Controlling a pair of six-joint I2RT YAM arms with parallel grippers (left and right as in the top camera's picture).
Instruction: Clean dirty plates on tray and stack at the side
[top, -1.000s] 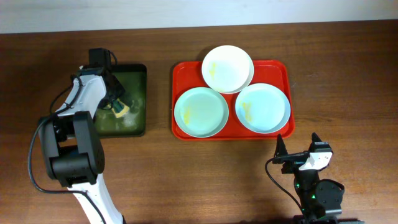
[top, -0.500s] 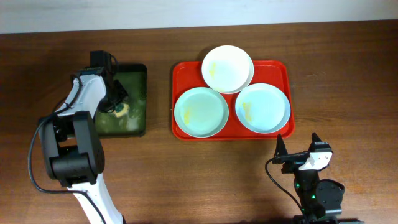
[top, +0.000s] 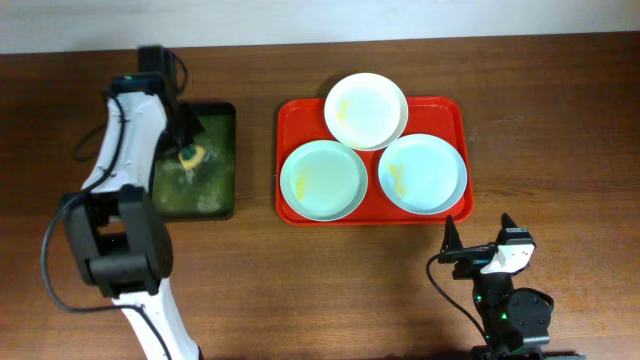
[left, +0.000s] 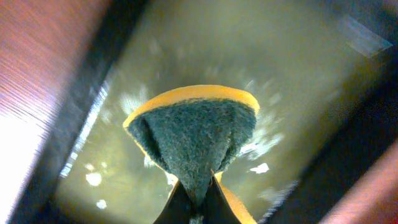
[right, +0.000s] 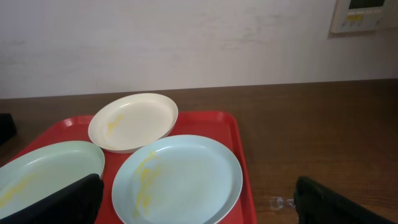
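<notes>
The left gripper (top: 187, 148) is at the upper left of the frame, over the dark green tray (top: 218, 195). It is squeezing a sponge (left: 196, 134), which is yellow on one side and rough dark green on the other. The sponge is folded up between the gripper's tips. The green tray has shiny water (left: 292, 93) in it.

The red tray (top: 296, 118) sits at the top middle of the brown surface (top: 300, 290), apart from the green one. The white plate (top: 366, 110) is at the top and pokes over the tray's far rim. Below it, side by side, are the left blue plate (top: 323, 180) and the right blue plate (top: 422, 173). All 3 have yellow smears.

The right gripper (top: 477, 232) is at the lower right, below the red tray. Its fingers are spread wide and hold nothing.
</notes>
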